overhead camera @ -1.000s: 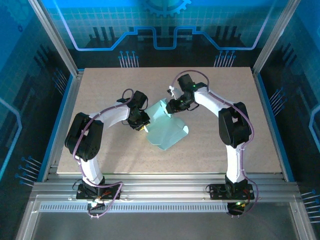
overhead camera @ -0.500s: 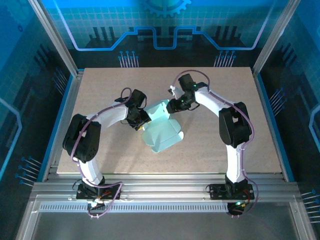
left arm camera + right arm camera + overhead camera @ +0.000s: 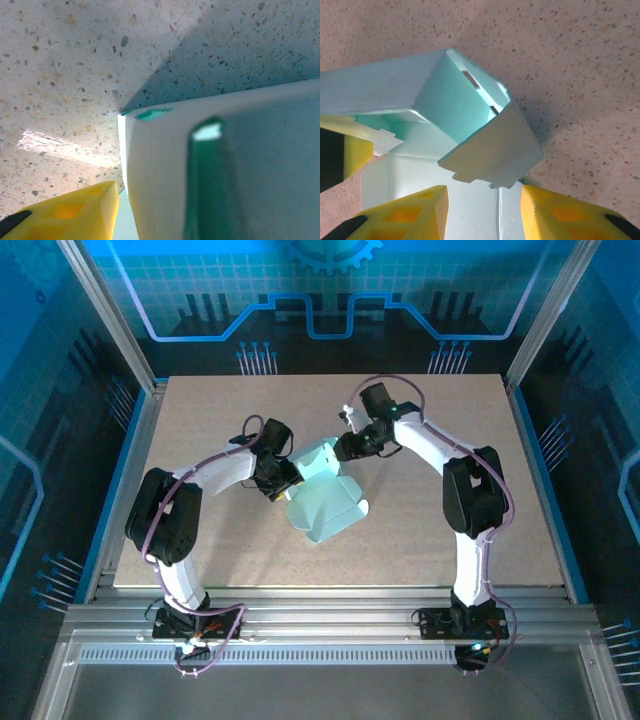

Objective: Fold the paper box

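Note:
The pale mint paper box (image 3: 322, 508) lies partly folded mid-table, one panel raised at its far end. My left gripper (image 3: 285, 485) is at its left edge. In the left wrist view one yellow finger (image 3: 75, 210) stands just off an upright wall of the paper box (image 3: 165, 170), a thin gap between them; the other finger is hidden behind the card. My right gripper (image 3: 342, 452) is at the far end, open (image 3: 484, 205), its yellow fingers wide apart over a flat panel, with a notched flap (image 3: 490, 150) folded over just beyond them.
The speckled tabletop (image 3: 421, 509) has free room right of and in front of the box. The left gripper's yellow and black finger (image 3: 340, 155) shows at the left edge of the right wrist view. Metal frame rails run around the table.
The box has shifted left and turned, and its far panel now stands more upright. The left gripper's jaws have widened. The right gripper has drawn back slightly.

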`<state>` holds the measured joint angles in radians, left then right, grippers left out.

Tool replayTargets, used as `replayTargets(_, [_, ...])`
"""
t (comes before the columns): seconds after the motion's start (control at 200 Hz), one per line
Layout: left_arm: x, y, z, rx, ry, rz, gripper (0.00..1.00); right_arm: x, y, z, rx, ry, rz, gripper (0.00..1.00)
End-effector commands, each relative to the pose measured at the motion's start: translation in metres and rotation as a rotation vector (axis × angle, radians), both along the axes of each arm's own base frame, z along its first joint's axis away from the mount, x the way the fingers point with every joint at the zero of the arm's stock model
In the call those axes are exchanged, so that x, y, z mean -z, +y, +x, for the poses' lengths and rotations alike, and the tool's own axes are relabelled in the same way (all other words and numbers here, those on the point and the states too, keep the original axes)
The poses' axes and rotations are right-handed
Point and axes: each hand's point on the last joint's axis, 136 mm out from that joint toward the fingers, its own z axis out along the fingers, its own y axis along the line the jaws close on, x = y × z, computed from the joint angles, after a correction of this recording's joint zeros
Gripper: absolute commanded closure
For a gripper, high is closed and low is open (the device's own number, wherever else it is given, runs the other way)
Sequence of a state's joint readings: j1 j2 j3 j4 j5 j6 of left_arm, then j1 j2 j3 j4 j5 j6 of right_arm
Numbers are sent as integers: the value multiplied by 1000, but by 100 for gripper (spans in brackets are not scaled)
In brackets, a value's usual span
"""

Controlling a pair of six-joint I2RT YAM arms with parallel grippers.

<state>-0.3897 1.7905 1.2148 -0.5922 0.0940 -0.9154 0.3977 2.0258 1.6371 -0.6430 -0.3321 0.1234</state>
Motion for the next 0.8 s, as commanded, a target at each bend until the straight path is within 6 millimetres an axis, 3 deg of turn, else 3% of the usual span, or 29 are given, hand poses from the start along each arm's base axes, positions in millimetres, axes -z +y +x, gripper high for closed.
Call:
replayTargets(0.0, [-12, 3, 0, 19, -39, -20, 40, -14, -7, 2, 32, -17, 31, 56])
replayTargets(0.045, [-14, 2, 0, 26, -44, -30, 35, -16, -9, 2, 39, -22, 30, 55])
replayTargets(0.125, [-18, 0, -2, 45, -54, -42, 14, -19, -14, 2, 57, -34, 25, 54])
replayTargets(0.21, [-21, 1, -5, 61, -65, -41, 4, -22, -21, 1, 91, -43, 32, 50])
replayTargets(0.35, [-35, 2, -11, 122, -118, -39, 1, -30, -38, -4, 198, -51, 55, 43])
replayTargets(0.54, [-83, -1, -14, 262, -293, -58, 1, -31, -69, -29, 376, 0, 133, 36])
replayTargets(0.64, [-103, 0, -14, 333, -371, -40, 1, -28, -70, -44, 375, 22, 184, 35])
replayTargets(0.795, [-103, 18, -8, 307, -434, 63, 1, -28, -69, -44, 336, -22, 187, 36])
